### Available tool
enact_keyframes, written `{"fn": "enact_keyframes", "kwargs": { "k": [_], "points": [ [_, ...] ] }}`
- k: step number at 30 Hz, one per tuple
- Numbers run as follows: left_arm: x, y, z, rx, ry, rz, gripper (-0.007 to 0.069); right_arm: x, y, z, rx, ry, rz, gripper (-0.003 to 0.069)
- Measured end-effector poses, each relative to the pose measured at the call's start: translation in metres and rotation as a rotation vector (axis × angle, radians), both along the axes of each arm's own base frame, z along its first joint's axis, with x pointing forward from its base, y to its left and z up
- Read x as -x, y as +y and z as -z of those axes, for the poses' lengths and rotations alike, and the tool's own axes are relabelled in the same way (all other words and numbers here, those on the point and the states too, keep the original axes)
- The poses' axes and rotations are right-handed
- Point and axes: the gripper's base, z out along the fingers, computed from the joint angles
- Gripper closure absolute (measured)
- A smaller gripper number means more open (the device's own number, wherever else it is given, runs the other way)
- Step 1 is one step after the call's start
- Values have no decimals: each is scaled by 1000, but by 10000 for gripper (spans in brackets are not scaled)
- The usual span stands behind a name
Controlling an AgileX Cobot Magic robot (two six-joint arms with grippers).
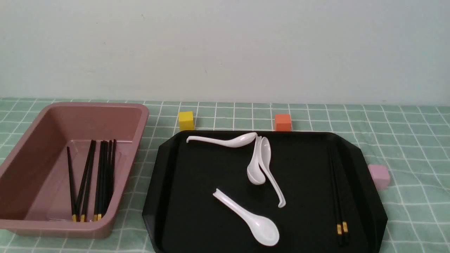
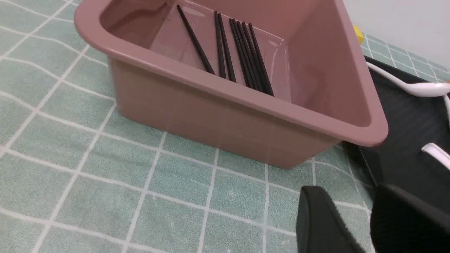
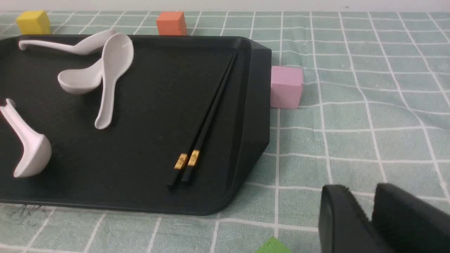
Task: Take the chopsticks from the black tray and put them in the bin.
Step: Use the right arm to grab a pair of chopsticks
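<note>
A pair of black chopsticks (image 1: 336, 196) with yellow bands lies side by side along the right side of the black tray (image 1: 197, 196); it also shows in the right wrist view (image 3: 207, 119). The pink bin (image 1: 35, 165) stands left of the tray and holds several more black chopsticks (image 1: 100, 175). Neither gripper shows in the front view. My left gripper (image 2: 346, 196) is slightly open and empty, over the cloth near the bin's (image 2: 211, 116) front corner. My right gripper (image 3: 362, 191) is slightly open and empty, over the cloth right of the tray's (image 3: 158, 105) front corner.
Several white spoons (image 1: 253, 219) lie in the tray's middle and back. A yellow cube (image 1: 186, 120) and an orange cube (image 1: 283, 122) sit behind the tray, and a small pink cube (image 1: 379, 176) touches its right edge. A green piece (image 3: 272, 246) lies near my right gripper.
</note>
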Motion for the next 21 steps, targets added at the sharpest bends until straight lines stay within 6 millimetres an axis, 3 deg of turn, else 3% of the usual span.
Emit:
{"fn": "enact_keyframes", "kwargs": {
  "k": [21],
  "points": [
    [0,0,0,0,0,0,385,0,0,0,-2,0,0,458]
  ]
}}
